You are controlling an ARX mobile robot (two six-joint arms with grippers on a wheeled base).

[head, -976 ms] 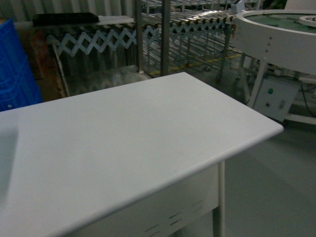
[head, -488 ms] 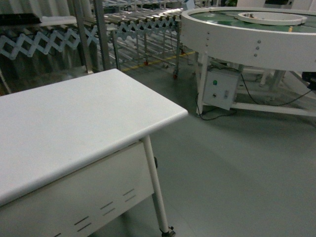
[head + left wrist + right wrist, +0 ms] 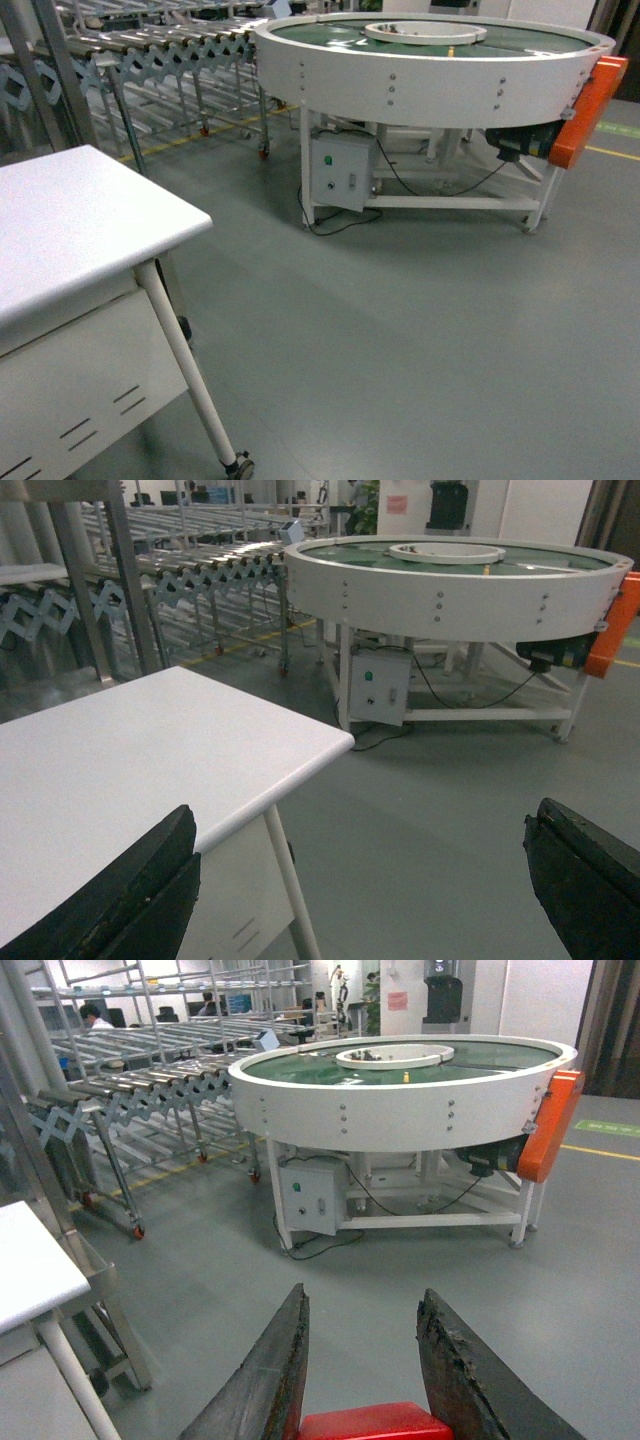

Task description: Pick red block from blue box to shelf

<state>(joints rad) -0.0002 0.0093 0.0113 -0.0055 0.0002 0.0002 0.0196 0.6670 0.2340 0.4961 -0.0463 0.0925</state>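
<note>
Step in hand: carrying. The red block point(image 3: 375, 1422) is already out of the blue box and rides in the right gripper point(image 3: 365, 1380); the base seems to be on the way to the shelf, as I judge from the open floor in front.
Red block: seen only in the right wrist view, at the bottom edge, between the two dark fingers point(image 3: 262, 1375). Only its top face shows.
Right gripper: pressed together on the red block, one finger on each side, both touching it. The arm is held high and points forward over the grey floor point(image 3: 430, 330).
Left gripper: spread wide, nothing between its fingers point(image 3: 120, 885). It hangs just beside the near right corner of the white table point(image 3: 150, 750), part of it over the table top.
Blue box: not in any view.
Shelf: steel uprights point(image 3: 55, 75) stand at the far left, behind the table; I cannot tell if they belong to the target rack.
Other things: the round conveyor table point(image 3: 430, 60) is far and to the right, the roller conveyor point(image 3: 170, 45) is far and to the left.
Next move: the base probably must bring the shelf into view, then the right arm must rise to a tier and set the block down there before it lets go.
Risk: the hold is near the finger roots, so the block could slip during driving.
</note>
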